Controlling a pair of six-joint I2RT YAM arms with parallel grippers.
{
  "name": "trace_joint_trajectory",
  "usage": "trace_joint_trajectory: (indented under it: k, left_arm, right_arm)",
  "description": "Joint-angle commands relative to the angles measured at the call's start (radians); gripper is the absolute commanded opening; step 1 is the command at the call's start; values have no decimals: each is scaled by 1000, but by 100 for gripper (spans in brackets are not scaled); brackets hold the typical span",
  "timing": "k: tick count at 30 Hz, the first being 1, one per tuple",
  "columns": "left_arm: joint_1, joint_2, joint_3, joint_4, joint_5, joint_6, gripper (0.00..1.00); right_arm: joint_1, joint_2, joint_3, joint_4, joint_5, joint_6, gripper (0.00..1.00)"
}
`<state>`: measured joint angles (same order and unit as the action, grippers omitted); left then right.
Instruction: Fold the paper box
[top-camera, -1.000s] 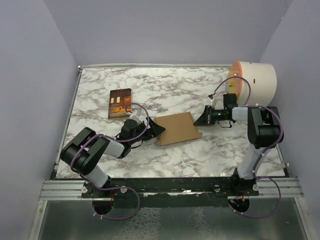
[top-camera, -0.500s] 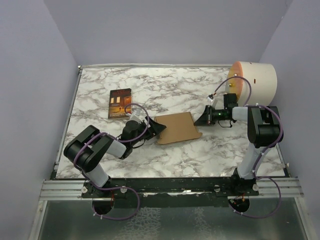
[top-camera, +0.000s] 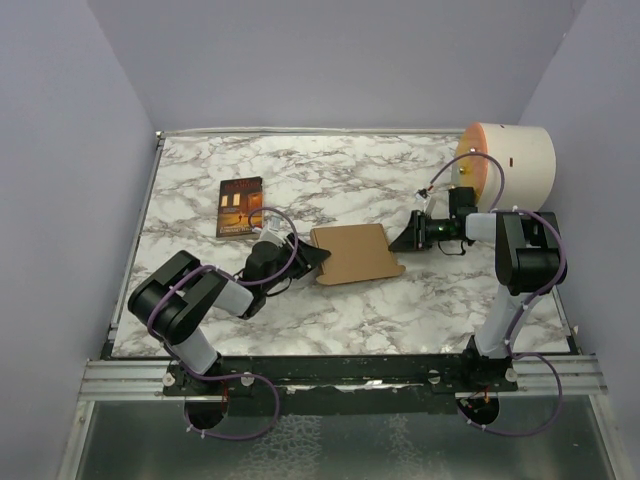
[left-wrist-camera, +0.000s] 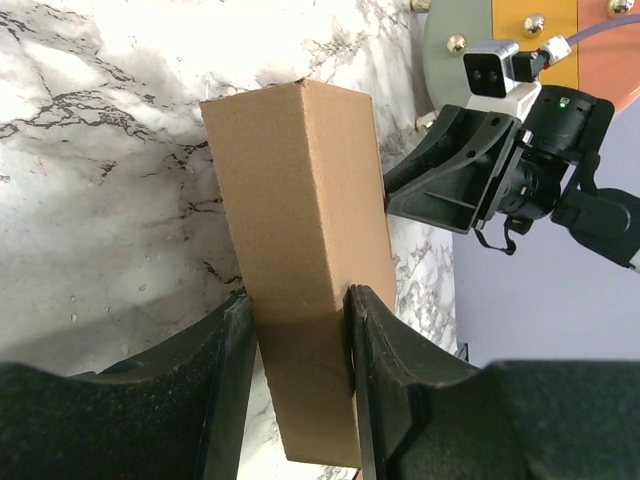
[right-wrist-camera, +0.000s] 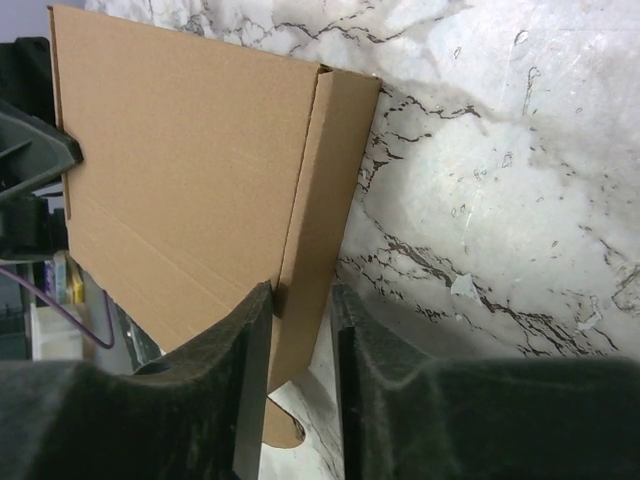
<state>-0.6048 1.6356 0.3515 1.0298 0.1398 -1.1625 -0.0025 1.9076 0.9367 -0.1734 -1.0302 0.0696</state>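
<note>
On marble table (top-camera: 330, 180) | brown corrugated paper box (top-camera: 355, 255) | left claw (left-wrist-camera: 298, 308) clamps it | right claw (right-wrist-camera: 300, 300): cannot tell

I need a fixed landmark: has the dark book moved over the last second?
No. In the top view the dark book lies on the same marble veins, equally far from the table left edge.

Layout on the table (top-camera: 350, 170): the paper box (top-camera: 355, 254) lies at centre, the left gripper (top-camera: 321, 257) at its 9 o'clock edge, the right gripper (top-camera: 398, 242) at its 3 o'clock edge, a book (top-camera: 240, 206) at 10 o'clock, a cylinder (top-camera: 512, 165) at 2 o'clock.
</note>
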Motion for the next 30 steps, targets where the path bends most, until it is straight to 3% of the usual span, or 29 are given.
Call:
trace_joint_trajectory:
  k: [1,8,13,18,23,26,30]
  left_arm:
    - [-9,-22,3,22,-29,6,28]
    - [-9,-86,-6,-28,-44,-5,25]
    - [-7,-170,2,-118,-59,-27,24]
    - [2,-279,63,-346,-70,-70,22]
    - [5,-353,164,-633,-78,-118,19]
    - [8,-373,216,-749,-85,-155,17]
    - [11,-369,283,-878,-95,-223,16]
  right_arm:
    - [-19,-24,-6,-65,74,-98,33]
    - [-19,-169,-3,-114,24,-211,49]
    - [-19,-287,11,-188,-40,-364,54]
    - [-17,-440,6,-282,-172,-619,58]
    - [-1,-606,-10,-396,-253,-943,81]
    - [80,-685,-36,-371,-196,-977,89]
    - [325,-735,-88,-252,66,-911,89]
